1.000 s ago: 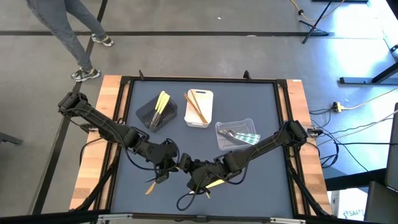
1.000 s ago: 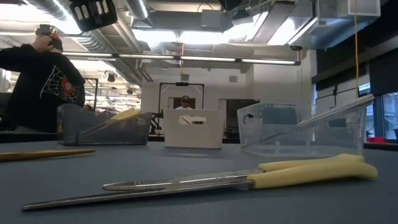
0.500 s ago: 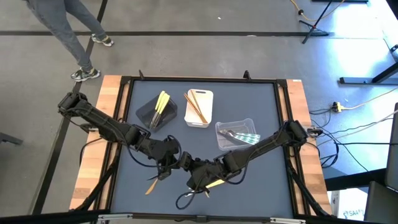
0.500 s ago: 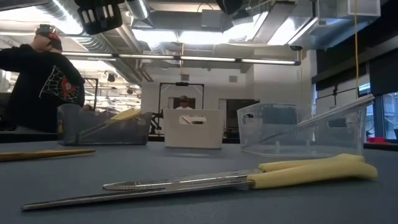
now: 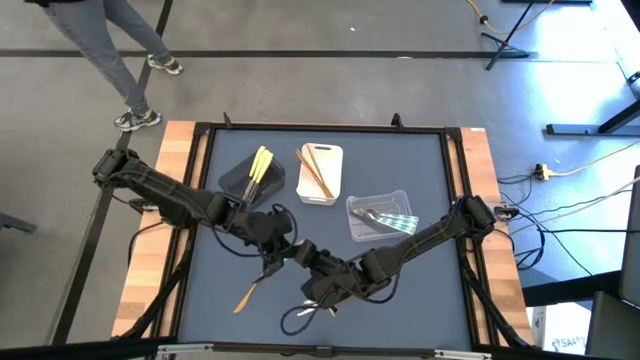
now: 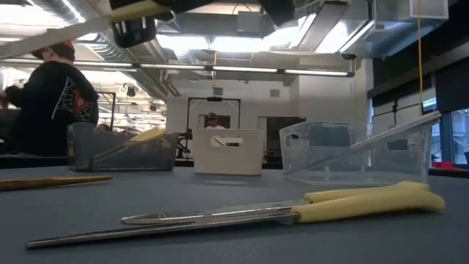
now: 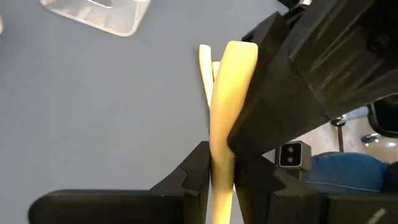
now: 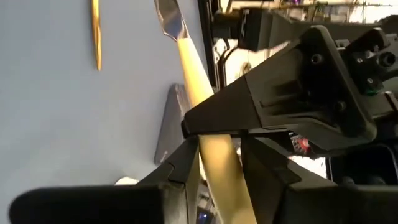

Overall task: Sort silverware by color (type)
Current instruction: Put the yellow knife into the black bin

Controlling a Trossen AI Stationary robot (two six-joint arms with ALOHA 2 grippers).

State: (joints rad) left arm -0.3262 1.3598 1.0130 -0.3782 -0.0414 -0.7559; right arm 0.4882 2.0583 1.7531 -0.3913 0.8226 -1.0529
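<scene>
A pale-yellow-handled utensil [image 7: 225, 118] is pinched by both the left end effector [image 7: 221, 171] and right end effector [image 8: 214, 155] at lower centre — a handover; next, one releases, then the black tray [image 5: 240, 180] is reached.

- We see a grey concrete floor [image 5: 330, 90] with dark lines.
- A person [image 6: 51, 103] stands at left.
- Ceiling strip lights [image 6: 220, 70], ducts; stand legs [image 5: 520, 30] beyond the table.

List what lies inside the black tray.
In the black tray lie yellow-handled utensils, their metal ends pointing into it. How many, and whether anything lies beneath them, cannot be told.
</scene>
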